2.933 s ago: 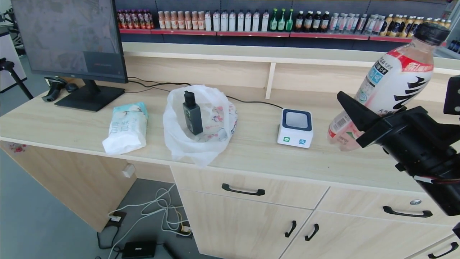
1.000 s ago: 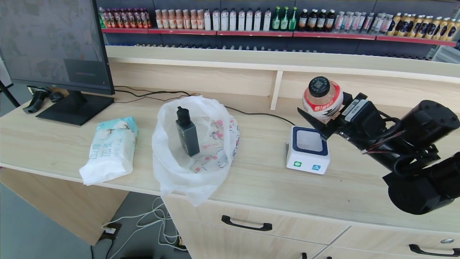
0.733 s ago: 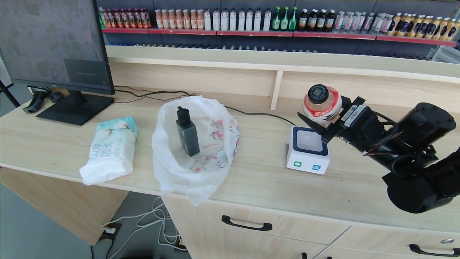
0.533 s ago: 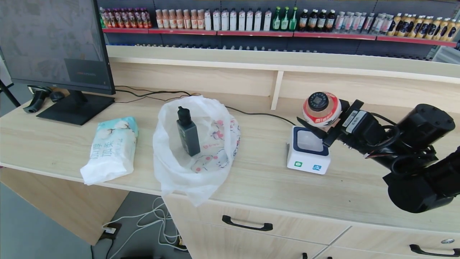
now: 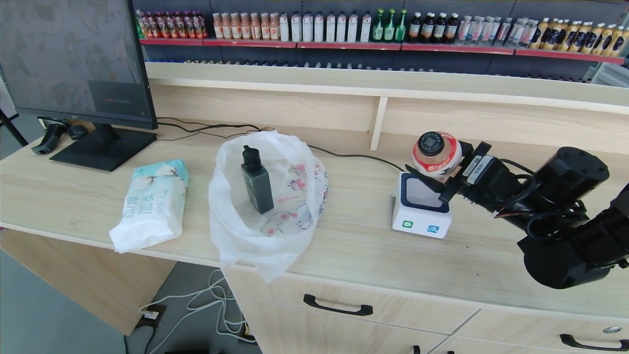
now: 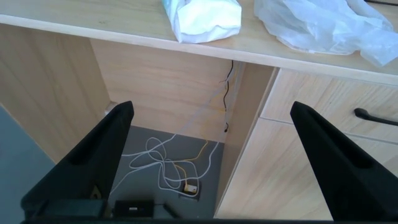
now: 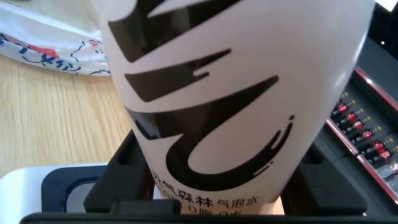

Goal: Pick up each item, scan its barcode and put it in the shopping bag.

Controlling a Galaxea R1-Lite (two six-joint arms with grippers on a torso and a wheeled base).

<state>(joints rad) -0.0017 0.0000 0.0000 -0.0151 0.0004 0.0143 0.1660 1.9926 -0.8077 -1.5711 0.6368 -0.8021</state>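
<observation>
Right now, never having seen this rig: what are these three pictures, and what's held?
It's a two-armed robot at a shop counter. The wide picture comes from its head camera; the other two from cameras on each wrist. The right hand is shut on a drink bottle, held over the small white scanner. The left hand hangs open, low in front of the counter. On the counter: a shopping bag holding a dark bottle, a tissue pack and a monitor.
</observation>
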